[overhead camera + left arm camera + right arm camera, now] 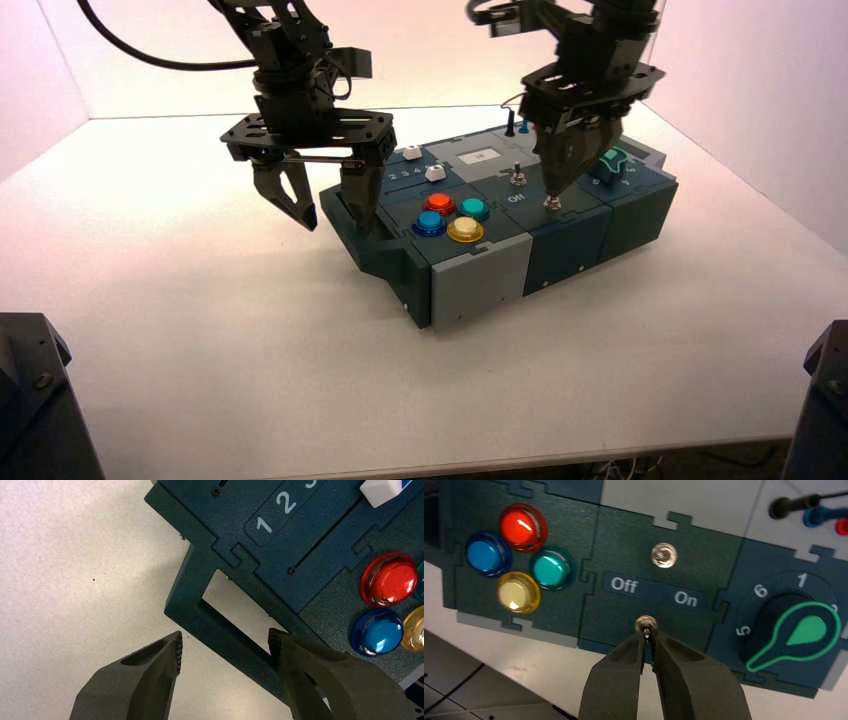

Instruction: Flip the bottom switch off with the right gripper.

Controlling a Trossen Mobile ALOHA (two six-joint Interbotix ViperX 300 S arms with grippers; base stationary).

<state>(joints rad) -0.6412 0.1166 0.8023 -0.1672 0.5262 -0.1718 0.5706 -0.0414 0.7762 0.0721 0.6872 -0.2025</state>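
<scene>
The bottom switch point(645, 623) is a tiny silver toggle on a hex nut below the "Off / On" label point(654, 592), at the box's near edge point(551, 203). My right gripper point(647, 636) points straight down at it point(551, 192). Its two black fingers are shut, with their points against the lever. Which way the lever leans is hidden by the fingers. My left gripper point(337, 222) hangs open at the box's left corner, one finger over the dark frame point(220, 630) there and one over the table.
A second silver toggle point(664, 555) stands above the label. Red point(522, 526), blue point(486, 554), teal point(551, 568) and yellow point(518, 591) buttons lie left of the switches. The green knob point(804, 630) sits to their right. Wire plugs point(819, 515) stand at the back.
</scene>
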